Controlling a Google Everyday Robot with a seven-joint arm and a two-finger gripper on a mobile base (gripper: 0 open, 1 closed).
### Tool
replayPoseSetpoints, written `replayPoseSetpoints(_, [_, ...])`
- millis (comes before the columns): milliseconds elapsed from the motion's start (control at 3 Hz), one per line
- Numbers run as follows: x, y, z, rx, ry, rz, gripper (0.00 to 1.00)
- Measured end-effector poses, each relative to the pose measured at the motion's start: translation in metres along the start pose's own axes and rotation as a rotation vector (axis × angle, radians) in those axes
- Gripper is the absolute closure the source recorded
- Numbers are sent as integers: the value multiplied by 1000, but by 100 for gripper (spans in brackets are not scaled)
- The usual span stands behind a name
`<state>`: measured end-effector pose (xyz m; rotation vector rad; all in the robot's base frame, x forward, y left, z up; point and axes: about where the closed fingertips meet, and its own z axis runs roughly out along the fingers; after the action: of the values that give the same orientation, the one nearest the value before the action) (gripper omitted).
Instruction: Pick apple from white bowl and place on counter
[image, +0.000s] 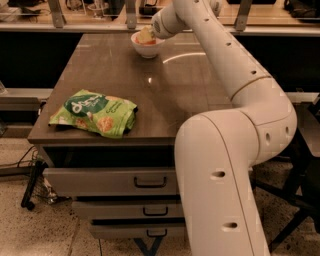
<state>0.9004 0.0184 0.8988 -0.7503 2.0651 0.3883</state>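
The white bowl (146, 48) stands at the far end of the counter (165, 85). A sliver of the orange-red apple (147, 42) shows inside it, mostly covered. My gripper (146, 35) reaches down into the bowl from the upper right, its fingers around the apple. The long white arm stretches from the lower right of the view across the counter to the bowl.
A green snack bag (95, 113) lies near the counter's front left corner. Three grey drawers (115, 181) with dark handles sit under the counter. A rail with posts runs behind the counter's far edge. The arm's white base fills the lower right.
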Motion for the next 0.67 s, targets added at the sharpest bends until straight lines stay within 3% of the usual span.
replayPoseSetpoints(333, [1, 4, 1, -8, 7, -9, 74])
replayPoseSetpoints(667, [-4, 5, -3, -6, 5, -38, 61])
